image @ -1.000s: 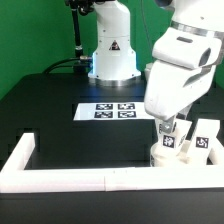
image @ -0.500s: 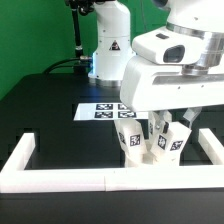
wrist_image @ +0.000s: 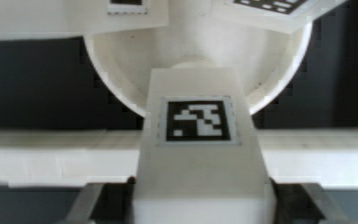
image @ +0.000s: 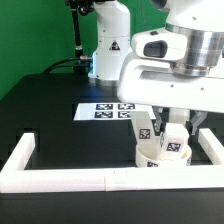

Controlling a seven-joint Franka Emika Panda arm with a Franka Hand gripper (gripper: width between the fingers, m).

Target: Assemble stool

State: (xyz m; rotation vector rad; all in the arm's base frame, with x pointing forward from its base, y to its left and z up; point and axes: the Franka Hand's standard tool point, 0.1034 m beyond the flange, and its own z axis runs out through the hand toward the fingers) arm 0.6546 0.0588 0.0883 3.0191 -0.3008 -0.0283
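A: Above seat (image: 160, 152), near border wall (image: 70, 178): gripper (image: 170, 128) now swung back upright, clamped on leg block (wrist_image: 201, 140).
B: Other legs seated already; looks like 3rd going in. Marker board (image: 108, 111) clear.

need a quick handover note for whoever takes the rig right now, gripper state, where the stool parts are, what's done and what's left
Gripper: shut on a leg block, held over the round seat.
Parts: the seat sits on the black table, close to the white border wall, on the exterior view's right. Two more tagged leg blocks stand up from the seat.
Marker board lies flat behind, untouched.
Done: two legs appear to be standing in the seat, though how firmly they are seated cannot be told.
Left: finish fitting the held leg, release, then check all three.
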